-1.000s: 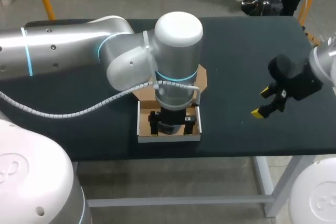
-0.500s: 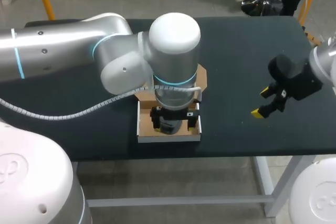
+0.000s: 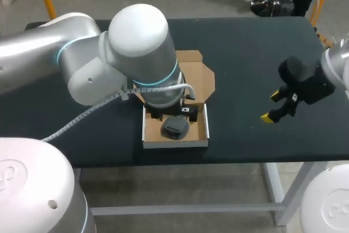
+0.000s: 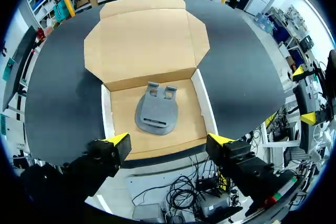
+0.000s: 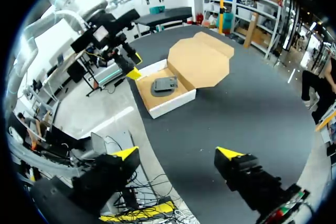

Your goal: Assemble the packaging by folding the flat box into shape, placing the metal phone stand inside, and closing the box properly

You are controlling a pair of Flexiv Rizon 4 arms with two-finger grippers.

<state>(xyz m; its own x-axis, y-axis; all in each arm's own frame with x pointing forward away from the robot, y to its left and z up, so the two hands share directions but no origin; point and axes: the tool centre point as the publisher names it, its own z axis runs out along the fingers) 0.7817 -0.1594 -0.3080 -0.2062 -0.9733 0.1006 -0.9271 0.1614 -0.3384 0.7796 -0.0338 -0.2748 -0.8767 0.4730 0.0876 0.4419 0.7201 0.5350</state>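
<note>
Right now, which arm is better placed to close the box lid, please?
Probably left: the left gripper hangs open just above the box, lid lying flat beyond; the right gripper is well aside.

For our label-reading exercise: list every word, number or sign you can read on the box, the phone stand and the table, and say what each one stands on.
None can be read.
The box, the phone stand and the table show no print.

Bright even overhd light, soft glare on left arm (image 3: 139, 31)
</note>
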